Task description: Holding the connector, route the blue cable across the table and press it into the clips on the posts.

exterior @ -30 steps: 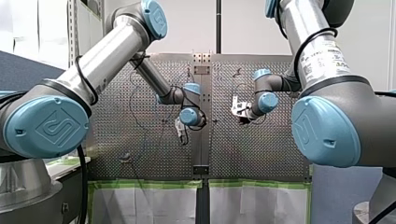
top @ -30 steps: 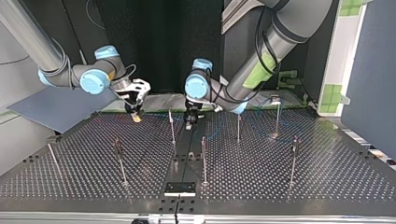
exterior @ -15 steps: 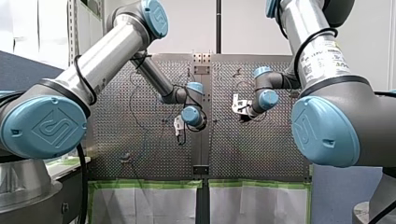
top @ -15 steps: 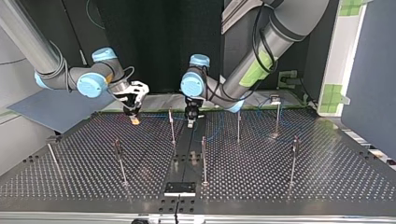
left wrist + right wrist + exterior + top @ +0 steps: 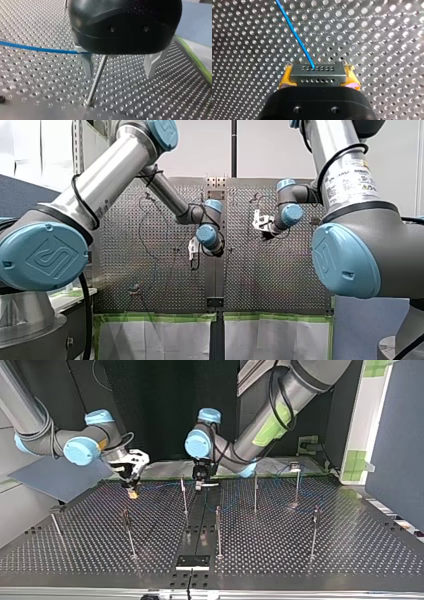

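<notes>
My right gripper (image 5: 318, 82) clamps the connector (image 5: 318, 71) between yellow pads (image 5: 284, 81) near the table's (image 5: 300, 550) arm-side edge, blue cable (image 5: 295, 35) running ahead. My left gripper (image 5: 120, 73) gapes beside a post (image 5: 97, 77), the cable at one finger.

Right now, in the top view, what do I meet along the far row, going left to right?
My right claw with the connector, first post, my left claw, second post, third post.

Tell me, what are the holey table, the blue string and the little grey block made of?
The table looks like metal: silvery, shiny, glinting around its holes. The blue cable seems plastic-coated: smooth, evenly coloured. The connector is dull grey, plastic or metal; I cannot tell which.
</notes>
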`<state>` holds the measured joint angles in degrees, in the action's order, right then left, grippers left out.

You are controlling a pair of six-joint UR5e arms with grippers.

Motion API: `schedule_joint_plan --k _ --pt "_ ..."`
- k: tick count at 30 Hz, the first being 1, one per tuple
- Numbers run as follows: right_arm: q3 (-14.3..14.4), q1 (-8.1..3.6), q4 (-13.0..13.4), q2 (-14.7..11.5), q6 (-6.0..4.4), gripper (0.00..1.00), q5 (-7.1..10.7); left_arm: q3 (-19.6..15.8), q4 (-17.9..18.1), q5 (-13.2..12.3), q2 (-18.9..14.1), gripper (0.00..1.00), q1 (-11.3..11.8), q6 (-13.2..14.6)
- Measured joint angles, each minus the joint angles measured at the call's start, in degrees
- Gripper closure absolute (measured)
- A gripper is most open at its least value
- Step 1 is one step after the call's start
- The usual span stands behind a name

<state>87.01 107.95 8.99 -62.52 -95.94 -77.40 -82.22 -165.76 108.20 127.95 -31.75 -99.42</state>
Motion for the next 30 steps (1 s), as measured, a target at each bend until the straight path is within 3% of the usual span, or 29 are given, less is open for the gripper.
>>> schedule_joint_plan --k 7,17,26,30 --pt "0.26 -0.22 0.12 -0.1 -0.05 1.0 -0.14 -3.59 -2.1 2.37 -3.77 0.0 -2.31 -0.51" --pt "0.74 -0.3 0.33 -0.03 -0.06 1.0 0.03 -7.13 1.86 5.3 -8.13 0.0 -7.25 -4.98" --pt "0.74 -0.57 0.38 -0.05 -0.06 1.0 0.13 -5.76 6.32 5.7 -7.02 0.0 -11.78 -9.48" --pt "0.75 -0.64 0.29 -0.09 -0.06 1.0 0.19 -3.93 6.17 6.27 -5.18 0.0 -13.18 -11.1"
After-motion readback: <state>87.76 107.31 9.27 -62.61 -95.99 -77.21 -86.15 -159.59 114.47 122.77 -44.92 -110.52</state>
